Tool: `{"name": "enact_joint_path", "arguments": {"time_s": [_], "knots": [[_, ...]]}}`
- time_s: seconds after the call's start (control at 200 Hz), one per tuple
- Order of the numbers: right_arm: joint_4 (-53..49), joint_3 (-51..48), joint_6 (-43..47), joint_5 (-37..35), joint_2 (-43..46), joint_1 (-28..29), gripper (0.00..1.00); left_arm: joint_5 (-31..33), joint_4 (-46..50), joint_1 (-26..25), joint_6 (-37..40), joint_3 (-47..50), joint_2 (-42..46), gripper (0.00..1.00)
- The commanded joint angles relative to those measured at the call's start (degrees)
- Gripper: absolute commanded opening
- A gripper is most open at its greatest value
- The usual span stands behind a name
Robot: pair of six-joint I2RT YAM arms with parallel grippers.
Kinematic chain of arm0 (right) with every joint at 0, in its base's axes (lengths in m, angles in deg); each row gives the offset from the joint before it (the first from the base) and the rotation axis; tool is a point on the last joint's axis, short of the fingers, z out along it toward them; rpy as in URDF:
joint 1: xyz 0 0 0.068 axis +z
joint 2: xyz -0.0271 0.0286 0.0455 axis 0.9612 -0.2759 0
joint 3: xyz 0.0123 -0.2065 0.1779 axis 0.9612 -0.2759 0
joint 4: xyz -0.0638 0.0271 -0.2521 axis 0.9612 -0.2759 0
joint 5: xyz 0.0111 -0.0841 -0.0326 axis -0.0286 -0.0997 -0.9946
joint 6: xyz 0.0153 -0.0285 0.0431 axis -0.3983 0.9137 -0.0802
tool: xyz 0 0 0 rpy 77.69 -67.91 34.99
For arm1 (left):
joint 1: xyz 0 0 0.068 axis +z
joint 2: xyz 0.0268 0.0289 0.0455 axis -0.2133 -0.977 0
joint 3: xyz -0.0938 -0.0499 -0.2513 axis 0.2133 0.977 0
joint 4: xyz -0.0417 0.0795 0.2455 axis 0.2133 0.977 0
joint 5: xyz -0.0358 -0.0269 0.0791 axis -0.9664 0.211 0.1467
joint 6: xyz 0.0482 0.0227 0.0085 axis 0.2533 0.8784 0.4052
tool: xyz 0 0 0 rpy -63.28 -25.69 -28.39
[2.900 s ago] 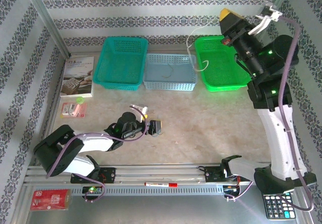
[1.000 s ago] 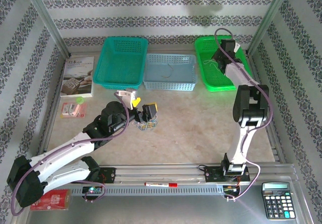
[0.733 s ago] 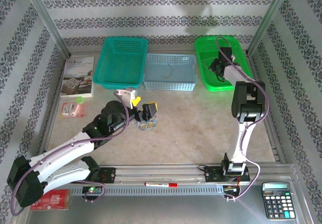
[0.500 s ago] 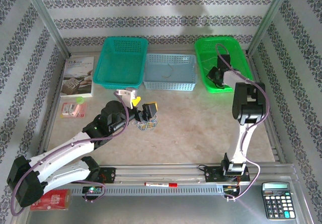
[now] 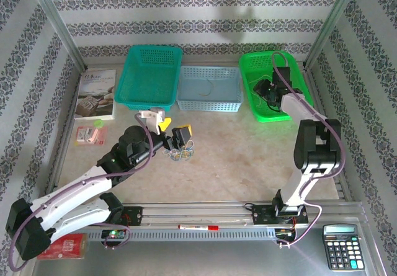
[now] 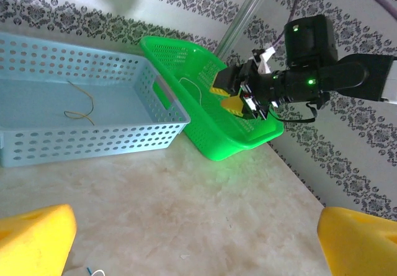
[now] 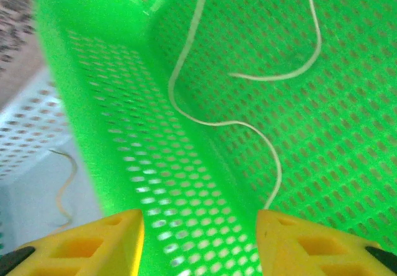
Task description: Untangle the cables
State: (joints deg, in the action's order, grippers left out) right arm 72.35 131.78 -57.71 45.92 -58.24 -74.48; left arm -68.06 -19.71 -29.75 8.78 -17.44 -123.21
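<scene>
Baskets: three counted – teal basket [image 5: 152,77], pale blue basket [image 5: 223,87], green basket [image 5: 251,77]. Separate cables: two – whitish cable [image 7: 217,124], yellowish cable [image 6: 75,113]. One cable tangle [image 5: 180,154] noted on worktop [image 5: 248,158], strands not countable. Book [image 5: 97,94]: one. Calculator [image 5: 342,246]: one. Marker [image 5: 198,227]: one. Packets: two – red packet [image 5: 61,246], pink packet [image 5: 90,134].

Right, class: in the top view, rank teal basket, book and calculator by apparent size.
1. teal basket
2. book and calculator: too alike to rank.
</scene>
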Motion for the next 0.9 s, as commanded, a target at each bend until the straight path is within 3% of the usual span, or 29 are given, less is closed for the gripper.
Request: {"name": "enact_joint_path", "arguments": {"time_s": [0.0,0.14,0.35,0.605,0.719,0.894], "knots": [[0.0,1.7,2.3,-1.3,4.3,0.7,0.53,1.4,1.7,-0.7,0.0,1.2,1.7,1.00],[0.1,0.5,3.7,-1.1,9.6,2.4,0.53,2.5,2.8,-0.7,-0.3,2.9,2.8,1.00],[2.5,-6.0,5.4,0.7,18.3,10.0,0.53,6.6,3.6,-0.7,-1.9,6.4,4.1,1.00],[10.5,-22.2,4.3,-2.3,26.6,29.4,0.54,14.9,0.6,-0.7,-5.6,13.1,9.2,1.00],[14.3,-28.5,1.6,-5.5,27.3,38.2,0.57,18.4,4.6,-0.7,-9.0,13.7,10.8,1.00],[18.9,-33.9,-3.1,-8.5,26.9,46.6,0.59,20.1,8.4,-0.7,-12.6,15.2,12.3,1.00]]}}
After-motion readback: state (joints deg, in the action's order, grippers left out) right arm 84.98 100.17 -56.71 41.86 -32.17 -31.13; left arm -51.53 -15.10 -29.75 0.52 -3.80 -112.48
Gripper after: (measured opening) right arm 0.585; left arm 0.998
